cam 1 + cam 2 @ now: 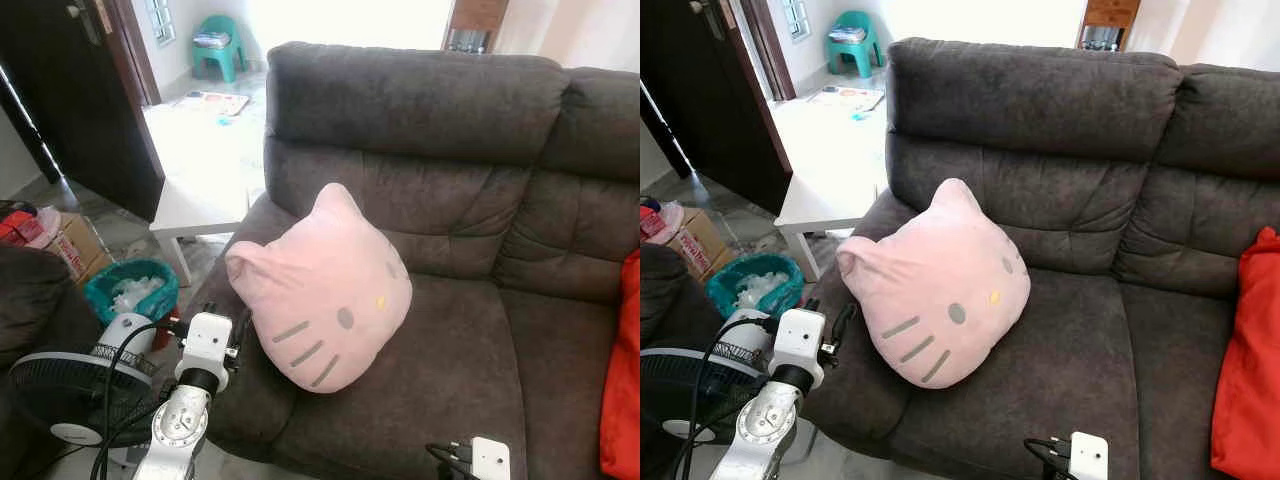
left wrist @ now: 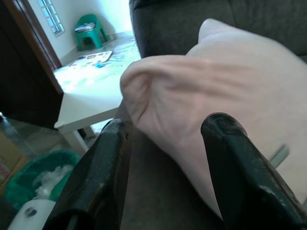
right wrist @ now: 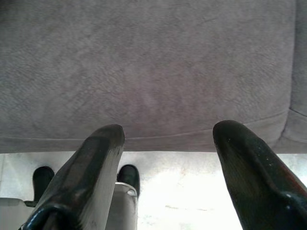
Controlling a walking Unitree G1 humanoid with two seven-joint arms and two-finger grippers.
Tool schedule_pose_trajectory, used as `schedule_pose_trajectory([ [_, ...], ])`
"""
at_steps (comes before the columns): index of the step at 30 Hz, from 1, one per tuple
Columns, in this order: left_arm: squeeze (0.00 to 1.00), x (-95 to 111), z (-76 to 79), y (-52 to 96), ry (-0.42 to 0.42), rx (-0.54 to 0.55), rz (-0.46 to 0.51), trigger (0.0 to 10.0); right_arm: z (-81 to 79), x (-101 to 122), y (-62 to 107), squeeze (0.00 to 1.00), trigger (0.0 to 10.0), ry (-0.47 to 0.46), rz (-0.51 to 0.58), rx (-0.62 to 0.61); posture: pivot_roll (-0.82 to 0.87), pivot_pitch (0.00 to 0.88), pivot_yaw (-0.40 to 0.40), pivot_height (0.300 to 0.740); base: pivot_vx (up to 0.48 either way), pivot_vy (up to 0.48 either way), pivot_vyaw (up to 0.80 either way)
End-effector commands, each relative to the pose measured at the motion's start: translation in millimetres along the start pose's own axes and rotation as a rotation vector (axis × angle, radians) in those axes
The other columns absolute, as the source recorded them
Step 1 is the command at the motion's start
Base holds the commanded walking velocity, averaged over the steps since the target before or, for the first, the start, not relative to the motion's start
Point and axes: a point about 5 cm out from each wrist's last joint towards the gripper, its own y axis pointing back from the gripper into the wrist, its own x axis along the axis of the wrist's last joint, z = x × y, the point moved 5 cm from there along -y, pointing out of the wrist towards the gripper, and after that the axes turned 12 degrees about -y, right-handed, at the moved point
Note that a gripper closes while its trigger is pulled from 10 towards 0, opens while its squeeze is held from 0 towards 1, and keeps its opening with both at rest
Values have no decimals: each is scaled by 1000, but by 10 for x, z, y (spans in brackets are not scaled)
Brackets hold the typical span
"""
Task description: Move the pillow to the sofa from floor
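Note:
A pink cat-face pillow (image 1: 320, 290) rests on the left seat of the dark grey sofa (image 1: 450, 380), leaning back against the backrest and the left armrest. My left gripper (image 2: 165, 127) is open at the pillow's lower left edge beside the armrest. One pink ear (image 2: 158, 81) lies just beyond its spread fingers (image 2: 108, 163). The same gripper (image 1: 840, 325) appears in the right eye view. My right gripper (image 3: 168, 132) is open and holds nothing. It hangs low over the front edge of the sofa seat (image 3: 144, 72), with the floor below.
A red cushion (image 1: 625, 380) sits at the sofa's right end. Left of the sofa stand a white low table (image 1: 200, 205), a teal bin (image 1: 130, 290), a floor fan (image 1: 75, 395) and a cardboard box (image 1: 75, 245). A dark door (image 1: 80, 90) stands open behind.

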Motion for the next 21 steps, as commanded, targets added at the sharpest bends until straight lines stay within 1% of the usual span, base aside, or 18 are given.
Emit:
schedule_pose_trajectory([
  [1,0,55,26,-37,-5,-18,25,10000,-40,-20,-4,0,10000,1,-12,9,63,0,-12,740,0,0,0],
  [6,0,43,22,-51,-8,-19,22,10000,-45,-17,-5,0,10000,-6,-10,7,56,0,-4,740,0,0,0],
  [15,0,53,80,-62,-1,-37,23,10000,-50,-30,-4,0,10000,-13,-12,-3,57,10,-4,740,0,0,0],
  [21,0,39,60,-60,0,-30,20,10000,-67,-19,-8,0,10000,-18,-12,8,58,16,-7,740,-244,0,0],
])
